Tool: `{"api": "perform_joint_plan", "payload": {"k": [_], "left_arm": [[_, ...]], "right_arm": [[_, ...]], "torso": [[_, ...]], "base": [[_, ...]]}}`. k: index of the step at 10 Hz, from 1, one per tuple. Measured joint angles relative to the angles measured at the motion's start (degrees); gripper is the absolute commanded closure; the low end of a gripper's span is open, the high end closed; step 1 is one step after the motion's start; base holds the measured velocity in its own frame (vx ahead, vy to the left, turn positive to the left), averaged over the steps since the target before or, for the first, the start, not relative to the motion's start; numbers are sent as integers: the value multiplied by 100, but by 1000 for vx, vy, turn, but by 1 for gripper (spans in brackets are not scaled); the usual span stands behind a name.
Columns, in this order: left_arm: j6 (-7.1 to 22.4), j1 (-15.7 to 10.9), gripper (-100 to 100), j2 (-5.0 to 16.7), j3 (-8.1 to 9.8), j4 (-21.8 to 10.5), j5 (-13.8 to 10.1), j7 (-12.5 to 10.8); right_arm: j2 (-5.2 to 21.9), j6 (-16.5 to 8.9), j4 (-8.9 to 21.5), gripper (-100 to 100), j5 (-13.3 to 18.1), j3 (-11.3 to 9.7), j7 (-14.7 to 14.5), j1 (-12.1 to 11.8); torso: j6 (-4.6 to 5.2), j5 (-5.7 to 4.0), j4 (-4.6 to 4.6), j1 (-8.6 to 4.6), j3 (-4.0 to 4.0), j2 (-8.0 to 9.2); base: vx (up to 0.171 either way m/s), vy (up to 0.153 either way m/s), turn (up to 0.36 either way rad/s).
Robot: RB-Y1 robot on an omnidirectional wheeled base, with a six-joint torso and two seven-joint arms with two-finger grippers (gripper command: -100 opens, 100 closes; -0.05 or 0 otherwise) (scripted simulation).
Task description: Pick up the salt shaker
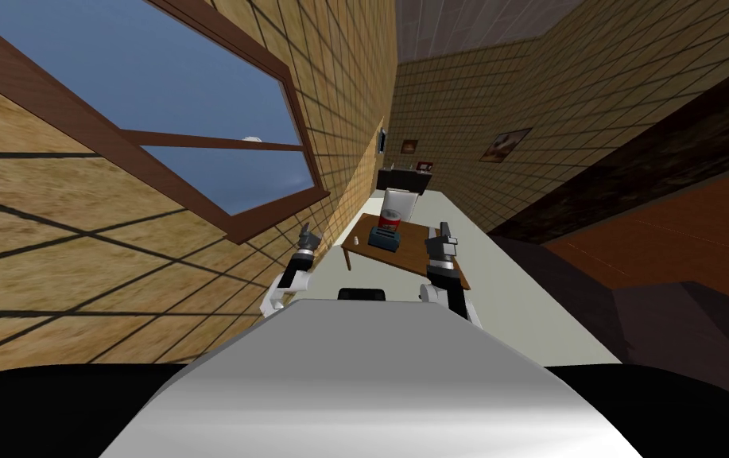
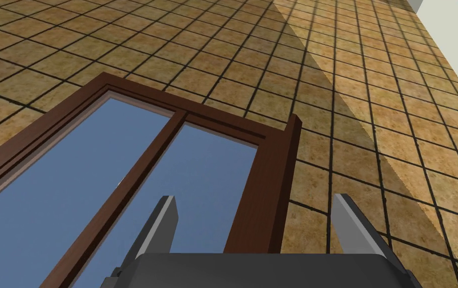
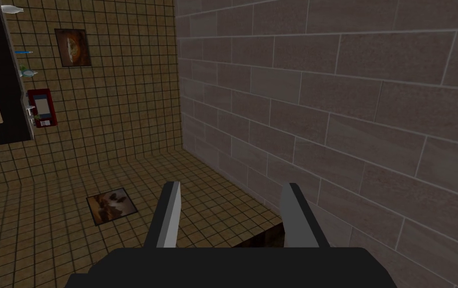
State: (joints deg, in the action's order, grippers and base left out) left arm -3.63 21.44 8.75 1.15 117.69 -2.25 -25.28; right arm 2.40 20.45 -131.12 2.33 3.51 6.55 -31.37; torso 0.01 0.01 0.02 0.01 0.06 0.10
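Observation:
A small white salt shaker (image 1: 356,239) stands near the left edge of a brown table (image 1: 412,256) ahead of me. My left gripper (image 1: 307,236) is raised to the left of the table, close to the tiled wall, a little left of the shaker and apart from it. Its fingers (image 2: 165,220) stand wide open with nothing between them. My right gripper (image 1: 443,238) hovers over the table's right side, well right of the shaker. It is open, and its fingers (image 3: 172,212) hold nothing.
On the table's middle sits a blue box (image 1: 384,238) with a red and white can (image 1: 390,220) behind it. A white chair (image 1: 399,203) stands behind the table. A tiled wall with a window (image 1: 195,135) runs along the left; pale floor (image 1: 529,302) lies to the right.

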Motion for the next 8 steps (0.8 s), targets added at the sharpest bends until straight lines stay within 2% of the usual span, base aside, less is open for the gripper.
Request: {"api": "perform_joint_plan", "payload": {"k": [8], "left_arm": [[1133,-442,-100,47,112,-805,-25,-1019]], "right_arm": [[0,0,0,0,0,0,0,-1]], "torso": [[-2,-1,-1,-2,-3,-6]], "base": [[-20,-4,-34]]}}
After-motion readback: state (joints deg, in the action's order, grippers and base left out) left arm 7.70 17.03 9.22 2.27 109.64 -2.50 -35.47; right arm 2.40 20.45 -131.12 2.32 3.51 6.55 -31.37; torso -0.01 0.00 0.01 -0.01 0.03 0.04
